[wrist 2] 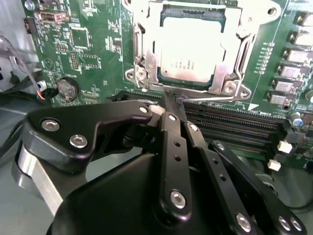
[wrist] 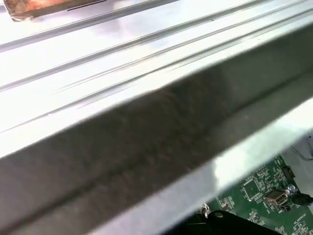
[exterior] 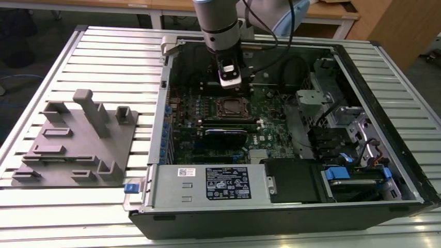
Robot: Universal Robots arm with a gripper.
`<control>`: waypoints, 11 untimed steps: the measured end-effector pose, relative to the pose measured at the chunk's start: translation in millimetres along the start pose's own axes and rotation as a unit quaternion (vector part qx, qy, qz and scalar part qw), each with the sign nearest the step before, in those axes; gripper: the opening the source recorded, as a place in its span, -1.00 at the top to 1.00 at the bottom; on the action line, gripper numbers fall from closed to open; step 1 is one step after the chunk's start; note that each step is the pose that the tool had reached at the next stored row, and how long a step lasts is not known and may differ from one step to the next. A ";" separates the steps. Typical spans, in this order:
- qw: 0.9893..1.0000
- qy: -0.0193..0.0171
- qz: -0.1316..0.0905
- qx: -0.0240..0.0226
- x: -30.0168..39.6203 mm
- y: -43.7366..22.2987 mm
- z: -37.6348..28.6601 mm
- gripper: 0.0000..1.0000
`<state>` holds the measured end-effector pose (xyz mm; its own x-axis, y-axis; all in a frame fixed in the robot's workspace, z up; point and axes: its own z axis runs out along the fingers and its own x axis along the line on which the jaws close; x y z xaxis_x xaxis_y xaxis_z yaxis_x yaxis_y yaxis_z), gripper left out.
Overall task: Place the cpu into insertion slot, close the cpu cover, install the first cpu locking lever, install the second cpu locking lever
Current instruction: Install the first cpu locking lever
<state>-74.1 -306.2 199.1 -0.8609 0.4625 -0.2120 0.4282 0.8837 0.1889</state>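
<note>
Centrally, the gripper has both fingers drawn together into 1 narrow tip, set against a thin locking lever at the socket's edge. Whether the tip actually pinches that wire cannot be told. Just beyond lies the cpu, flat in the insertion slot, with the cpu cover folded down around it. In the exterior view the slot sits at 6 o'clock from the gripper. The lever is probably stiff, springy and slippery, best taken near its bent end. The cpu looks light and fragile.
</note>
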 end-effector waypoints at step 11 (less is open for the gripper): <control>1.000 -0.009 -0.001 -0.006 4.0 -1.0 0.8 0.79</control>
<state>-77.8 -305.2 197.3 -0.8560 0.4629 -0.2300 0.4239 0.8833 0.2000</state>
